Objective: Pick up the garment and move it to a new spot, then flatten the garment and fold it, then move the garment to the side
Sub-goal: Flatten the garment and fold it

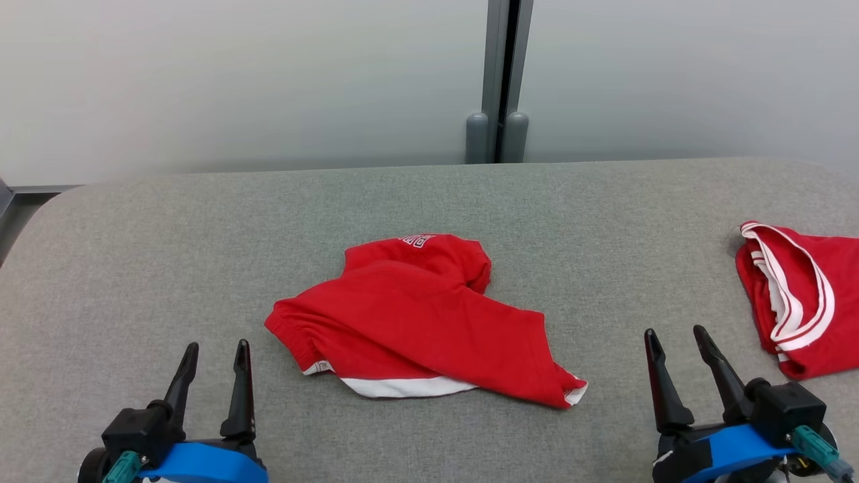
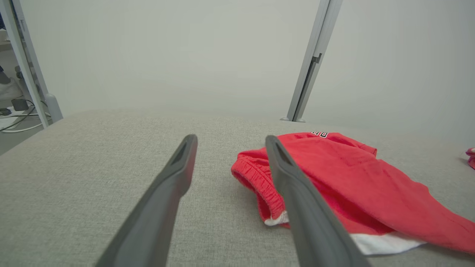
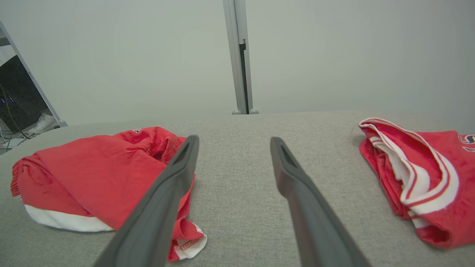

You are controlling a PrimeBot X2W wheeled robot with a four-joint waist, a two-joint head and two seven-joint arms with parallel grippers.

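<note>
Red garment [image 1: 416, 315] is lying crumpled on desk [image 1: 201, 221], white lettering [image 1: 417, 239] too small to read; left hand [image 1: 217, 347] and right hand [image 1: 674, 332] are hovering wide open, empty.

The left gripper [image 1: 218, 344] and right gripper [image 1: 674, 329] are built alike: each has two long, slim black fingers [image 1: 181, 386] that taper to a blunt tip and widen at the base, where they join a chunky black mount [image 1: 137, 429]. Close up in the wrist views the fingers are matt dark grey, with a narrow sunken slot [image 2: 180, 155] just below each tip. Behind each mount a bright blue band [image 1: 201, 466] wraps the wrist, and a teal plug [image 1: 815, 446] juts out beside it. The right wrist also bears a black patch [image 1: 694, 459]
</note>
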